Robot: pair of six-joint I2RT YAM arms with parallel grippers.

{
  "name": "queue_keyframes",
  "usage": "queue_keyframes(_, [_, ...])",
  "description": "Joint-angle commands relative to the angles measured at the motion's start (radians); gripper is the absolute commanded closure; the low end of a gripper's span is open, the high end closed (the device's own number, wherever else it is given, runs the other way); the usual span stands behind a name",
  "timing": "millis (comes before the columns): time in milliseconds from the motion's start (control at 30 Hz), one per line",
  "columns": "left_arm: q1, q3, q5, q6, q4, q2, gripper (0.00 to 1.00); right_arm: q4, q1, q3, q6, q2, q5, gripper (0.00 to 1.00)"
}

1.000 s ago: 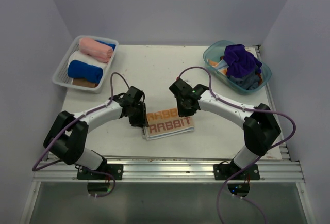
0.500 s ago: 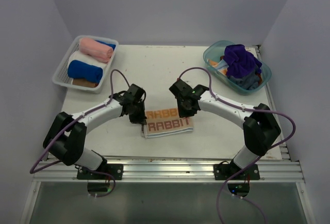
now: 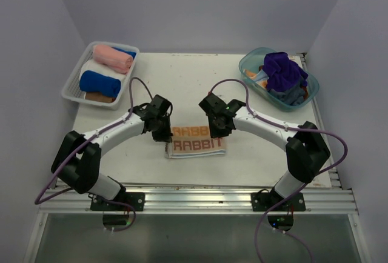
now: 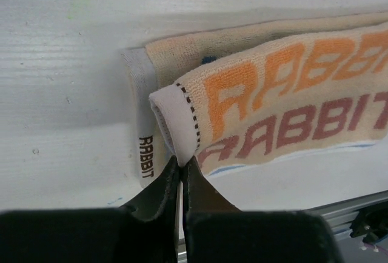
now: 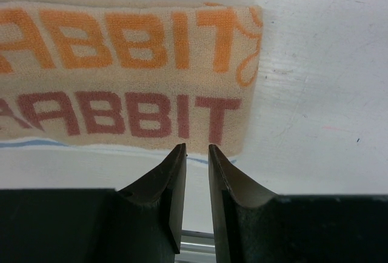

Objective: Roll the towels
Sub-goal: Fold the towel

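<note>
1. Pinching the white hem at the left end of the RABBIT towel [image 3: 197, 145], the left end effector [image 3: 165, 134] has its jaws fully together. In the left wrist view that hem corner curls up over the lower layer.
2. The right end effector [image 3: 219, 133] is at the towel's right end. In the right wrist view its jaws stand a narrow gap apart with bare desk showing between them. The tips are just at the towel's near edge, and nothing is held.
3. The RABBIT towel lies folded in a flat strip on the desk [image 3: 182, 81], between the two arms and near the middle, with the lettering facing up.
4. The white mesh basket [image 3: 70, 90] is at the far left corner. It holds a rolled pink towel [image 3: 112, 58], a white towel [image 3: 97, 69] and a blue towel [image 3: 100, 84].
5. The teal tub [image 3: 247, 68] is at the far right corner, with the purple towel [image 3: 284, 72] bunched on top of other cloths.
</note>
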Motion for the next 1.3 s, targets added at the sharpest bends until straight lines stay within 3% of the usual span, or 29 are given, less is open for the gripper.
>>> queue_keyframes(0, [-0.003,0.02,-0.062,-0.016,0.001,0.043,0.96,0.004,-0.002,0.012,0.002,-0.036,0.02,0.74])
queue_keyframes(67, [-0.005,0.031,-0.095,-0.019,-0.008,0.057,0.82,0.004,-0.002,0.009,0.002,-0.04,0.02,0.75])
queue_keyframes(233, [-0.003,0.097,-0.178,-0.03,-0.094,0.038,0.67,-0.009,-0.002,0.011,-0.009,-0.042,0.06,0.74])
queue_keyframes(467, [-0.023,0.149,-0.188,-0.027,-0.113,-0.034,0.68,0.01,-0.027,0.08,-0.041,0.046,0.075,0.75])
queue_keyframes(633, [-0.029,0.067,0.013,-0.032,0.068,-0.029,0.71,0.066,-0.08,0.109,-0.075,0.107,0.069,0.78])
queue_keyframes(867, [-0.022,0.122,-0.048,-0.001,0.089,0.101,0.73,0.131,-0.134,0.12,-0.102,0.21,0.047,0.79])
queue_keyframes(1067, [-0.009,0.18,-0.063,0.04,0.073,0.216,0.73,0.178,-0.14,0.013,-0.075,0.19,0.057,0.8])
queue_keyframes(1267, [0.024,0.255,-0.037,0.091,0.099,0.334,0.73,0.212,-0.072,-0.191,0.043,0.028,0.056,0.83])
